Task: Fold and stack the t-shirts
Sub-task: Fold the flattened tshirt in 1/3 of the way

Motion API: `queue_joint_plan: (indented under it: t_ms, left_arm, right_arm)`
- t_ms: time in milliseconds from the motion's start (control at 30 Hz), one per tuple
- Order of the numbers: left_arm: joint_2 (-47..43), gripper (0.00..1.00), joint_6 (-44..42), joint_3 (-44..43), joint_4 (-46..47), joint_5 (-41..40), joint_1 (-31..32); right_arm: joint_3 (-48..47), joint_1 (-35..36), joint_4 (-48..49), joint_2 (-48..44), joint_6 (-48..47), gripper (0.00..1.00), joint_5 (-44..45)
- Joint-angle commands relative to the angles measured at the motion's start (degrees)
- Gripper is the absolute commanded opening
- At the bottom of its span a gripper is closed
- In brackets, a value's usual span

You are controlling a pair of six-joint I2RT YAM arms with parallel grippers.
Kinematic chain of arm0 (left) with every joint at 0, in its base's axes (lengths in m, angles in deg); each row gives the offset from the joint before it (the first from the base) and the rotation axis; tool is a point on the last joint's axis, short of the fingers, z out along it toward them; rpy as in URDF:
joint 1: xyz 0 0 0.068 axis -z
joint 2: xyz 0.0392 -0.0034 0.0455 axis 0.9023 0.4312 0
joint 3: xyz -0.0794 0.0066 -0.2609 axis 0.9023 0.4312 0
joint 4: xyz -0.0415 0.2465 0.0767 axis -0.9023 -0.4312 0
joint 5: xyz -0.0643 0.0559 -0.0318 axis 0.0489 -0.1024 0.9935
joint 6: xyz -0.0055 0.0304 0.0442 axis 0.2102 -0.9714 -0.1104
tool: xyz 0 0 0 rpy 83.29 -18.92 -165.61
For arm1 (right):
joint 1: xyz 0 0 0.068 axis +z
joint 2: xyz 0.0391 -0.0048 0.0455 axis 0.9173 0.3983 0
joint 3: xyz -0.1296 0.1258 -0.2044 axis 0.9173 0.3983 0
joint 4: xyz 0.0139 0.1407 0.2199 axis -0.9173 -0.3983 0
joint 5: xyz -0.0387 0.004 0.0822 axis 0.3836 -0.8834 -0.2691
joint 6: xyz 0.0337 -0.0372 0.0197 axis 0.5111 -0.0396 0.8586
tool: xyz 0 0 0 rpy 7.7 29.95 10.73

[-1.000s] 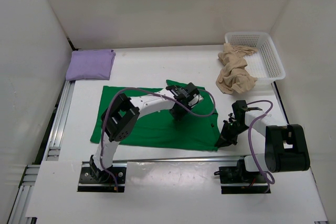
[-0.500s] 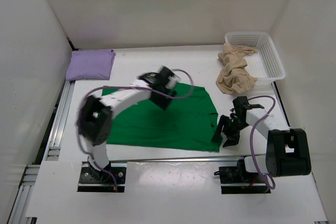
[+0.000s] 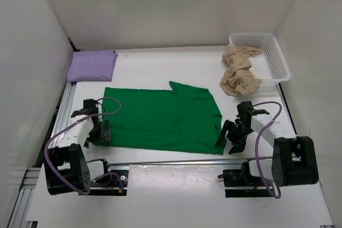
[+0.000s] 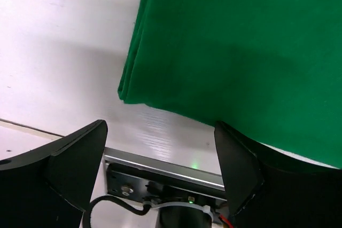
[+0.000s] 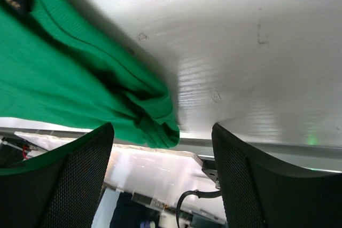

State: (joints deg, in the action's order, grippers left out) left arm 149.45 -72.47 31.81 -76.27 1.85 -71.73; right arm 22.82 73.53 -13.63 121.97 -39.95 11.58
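Observation:
The bright green t-shirt (image 3: 160, 118) lies spread flat in the middle of the table. My left gripper (image 3: 99, 132) stands open just off its near left corner, nothing between the fingers; the left wrist view shows that corner (image 4: 124, 95) ahead of the open gripper (image 4: 160, 169). My right gripper (image 3: 228, 138) is open beside the near right corner, which sits bunched (image 5: 155, 124) in front of the open gripper (image 5: 163, 174), apart from both fingers. The lavender t-shirt (image 3: 92, 65) lies folded at the back left. The beige t-shirt (image 3: 239, 74) is crumpled at the back right.
A white mesh basket (image 3: 270, 52) stands at the back right, with the beige shirt draped over its left rim. A metal rail (image 3: 176, 159) runs along the near table edge and another (image 3: 60, 121) down the left side. White walls enclose the table.
Both grippers have opened and let go of the green shirt. The left arm swung from the shirt's middle back to its near left corner. The shirt now lies flat.

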Motion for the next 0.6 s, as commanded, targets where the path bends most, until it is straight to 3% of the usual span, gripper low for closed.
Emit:
queue_joint_plan:
  t_ms: [0, 200, 333, 467, 500, 533, 567]
  left_arm:
    - [0.7, 0.92, 0.0, -0.7, 4.1, 4.1, -3.2]
    - [6.3, 0.91, 0.0, -0.7, 8.5, 4.2, -8.4]
    - [9.6, 0.8, 0.0, -1.3, 9.1, 6.6, -9.1]
    - [10.3, 0.52, 0.0, -1.3, 9.6, 10.3, -9.1]
    - [10.3, 0.46, 0.0, -1.3, 9.6, 10.9, -9.1]
    - [10.3, 0.31, 0.0, -1.3, 9.6, 10.9, -9.1]
    - [10.3, 0.21, 0.0, -1.3, 9.6, 10.9, -9.1]
  right_arm:
    - [0.3, 0.6, 2.2, 2.0, 0.7, 0.76, -1.9]
    - [1.5, 1.1, 4.1, 2.5, 0.7, 0.73, -3.6]
    - [3.2, 2.1, 5.2, 3.0, 1.2, 0.63, -4.2]
    - [3.8, 2.7, 5.9, 3.7, 1.2, 0.33, -4.8]
    - [3.8, 2.7, 5.9, 4.4, 1.2, 0.17, -4.8]
    - [3.3, 3.2, 5.9, 4.9, 1.2, 0.1, -4.8]
    - [2.5, 3.2, 5.9, 4.9, 1.2, 0.04, -4.8]
